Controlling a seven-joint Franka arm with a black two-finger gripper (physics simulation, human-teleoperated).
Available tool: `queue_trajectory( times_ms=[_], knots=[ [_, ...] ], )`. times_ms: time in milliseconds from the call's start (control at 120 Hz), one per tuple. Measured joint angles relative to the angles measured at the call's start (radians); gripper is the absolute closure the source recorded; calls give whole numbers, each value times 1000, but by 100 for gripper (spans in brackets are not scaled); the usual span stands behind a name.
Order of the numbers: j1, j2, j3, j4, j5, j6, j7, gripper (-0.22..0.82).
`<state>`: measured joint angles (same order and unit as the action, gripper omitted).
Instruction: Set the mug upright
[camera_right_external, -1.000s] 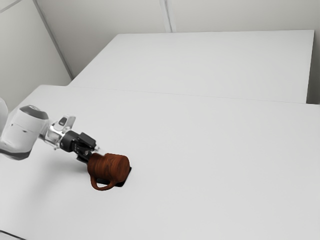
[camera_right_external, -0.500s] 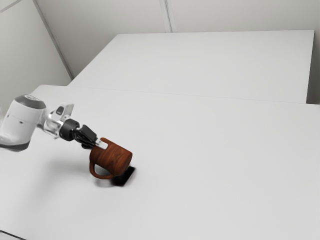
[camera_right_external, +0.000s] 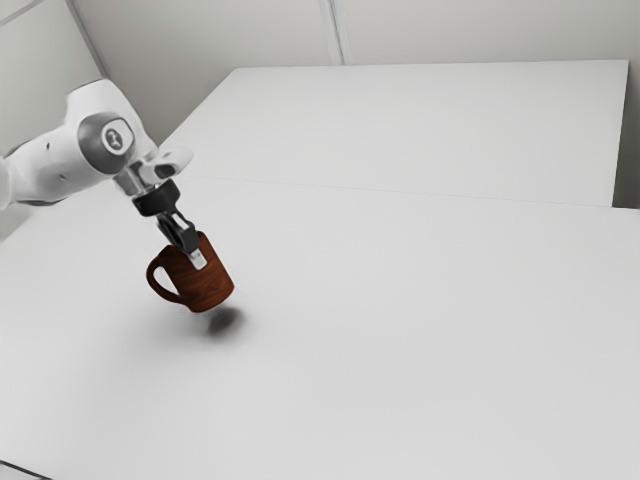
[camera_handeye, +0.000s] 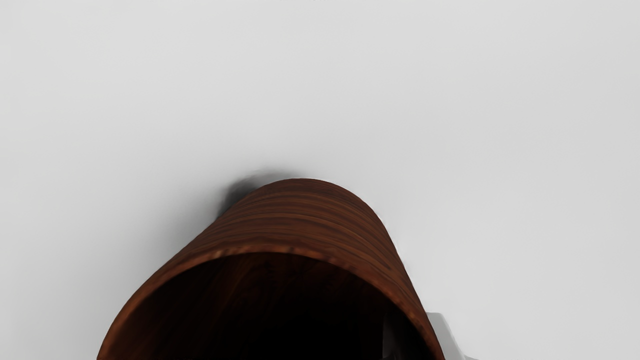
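A: Where's the mug (camera_right_external: 208, 287)?

B: Hanging over the table (camera_right_external: 420, 310), shadow (camera_right_external: 225, 321) lying below. It's leaning short of upright, base pointing down and toward the exterior view's right.

A: Jaws?

B: Pinching the mug's wall. Gripper (camera_right_external: 196, 250) is keeping one finger (camera_handeye: 443, 335) outside, the other (camera_handeye: 394, 340) showing dimly inside the mouth (pretty dark in there).

A: Delta vs half a second ago?

B: Mug's riding higher, sitting a bit farther toward the exterior view's left, and tilting less. Handle (camera_right_external: 152, 274) was hanging under the body; now it's sticking out toward the exterior view's left. Hand's pointing down more steeply.
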<state>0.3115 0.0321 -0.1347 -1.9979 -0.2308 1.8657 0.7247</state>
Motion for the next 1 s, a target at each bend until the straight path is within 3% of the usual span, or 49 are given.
queue_trajectory(
  times_ms=[125,367,658,708,883,1000],
  knots=[
    [-20,0,-45,-7,123,104,-84,79],
    [-52,-12,-52,-126,212,314,-209,79],
    [-5,9,-62,-189,228,416,-311,76],
    [5,16,-65,-190,226,422,-324,71],
    [3,22,-71,-196,221,439,-360,35],
    [4,-7,-88,-196,220,439,-379,20]
  ],
)
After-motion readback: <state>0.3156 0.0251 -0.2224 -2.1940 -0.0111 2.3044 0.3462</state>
